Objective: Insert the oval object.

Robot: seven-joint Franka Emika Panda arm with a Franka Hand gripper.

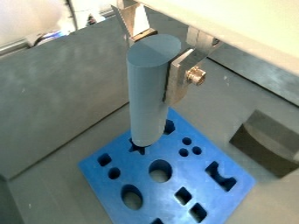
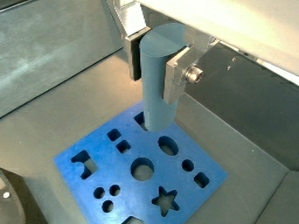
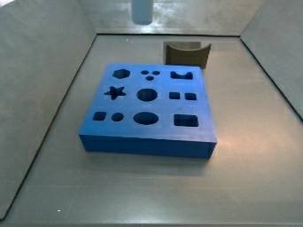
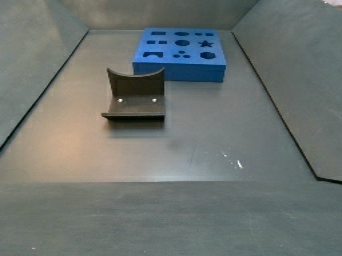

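I have the gripper (image 1: 163,54) clamped on the long pale grey oval peg (image 1: 149,92), hanging upright above the blue block with shaped holes (image 1: 170,179), whose oval hole (image 2: 169,143) lies just beside its tip.

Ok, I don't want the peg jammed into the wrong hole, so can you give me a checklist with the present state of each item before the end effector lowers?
1. Oval object gripped: ok, it stands upright between the fingers of the end effector.
2. Peg above the blue block: ok, it hangs over the block in both wrist views.
3. Peg tip over the oval hole: not ok, in a wrist view the tip sits beside it, near the block's edge.
4. Oval hole free: ok, nothing in it.
5. Dark arched piece out of the way: ok, it rests apart from the block.
6. Peg turned to match the hole: cannot tell.
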